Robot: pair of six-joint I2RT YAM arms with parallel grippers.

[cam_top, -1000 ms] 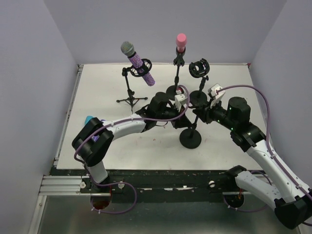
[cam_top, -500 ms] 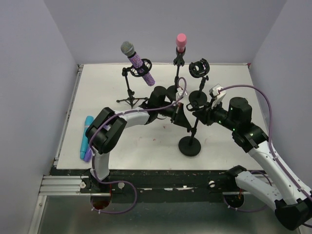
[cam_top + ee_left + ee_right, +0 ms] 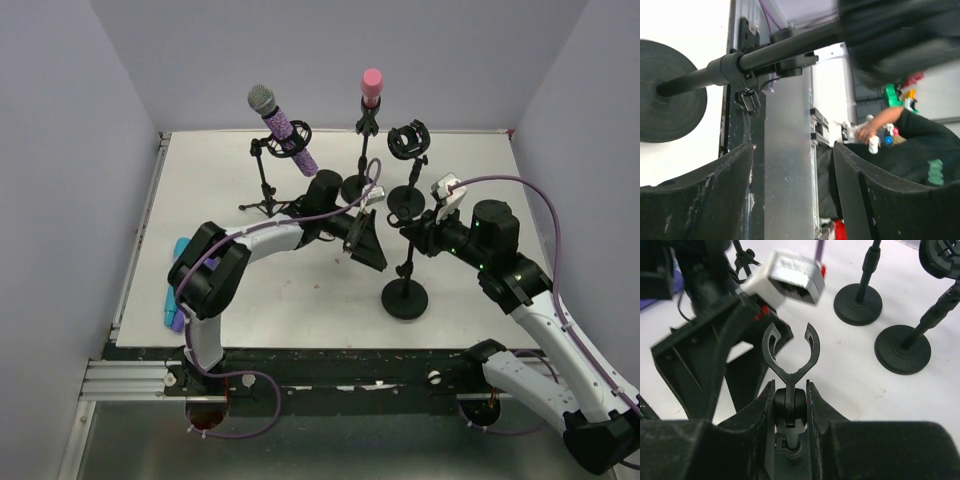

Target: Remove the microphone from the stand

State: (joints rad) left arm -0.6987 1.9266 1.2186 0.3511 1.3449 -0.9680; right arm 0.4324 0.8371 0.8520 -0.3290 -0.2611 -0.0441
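A purple glitter microphone (image 3: 285, 130) sits tilted in a tripod stand (image 3: 268, 195) at the back left. A pink microphone (image 3: 371, 88) stands upright in a round-base stand (image 3: 362, 150). My right gripper (image 3: 790, 387) is shut on the joint under the empty clip (image 3: 790, 347) of a third, round-base stand (image 3: 405, 298). My left gripper (image 3: 792, 195) is open with nothing between its fingers (image 3: 715, 195). It hangs just left of that stand's pole (image 3: 408, 262), and in the top view the left gripper (image 3: 370, 250) points toward the table's front.
A blue microphone (image 3: 178, 285) and a purple one (image 3: 177, 320) lie at the table's left edge beside my left arm's elbow. An empty shock-mount stand (image 3: 408, 140) rises at the back right. Its round base (image 3: 902, 347) and another base (image 3: 858, 302) lie beyond my right gripper.
My left gripper has opened and swung down toward the table's front. The stand held by my right gripper has shifted a little right and toward the front.
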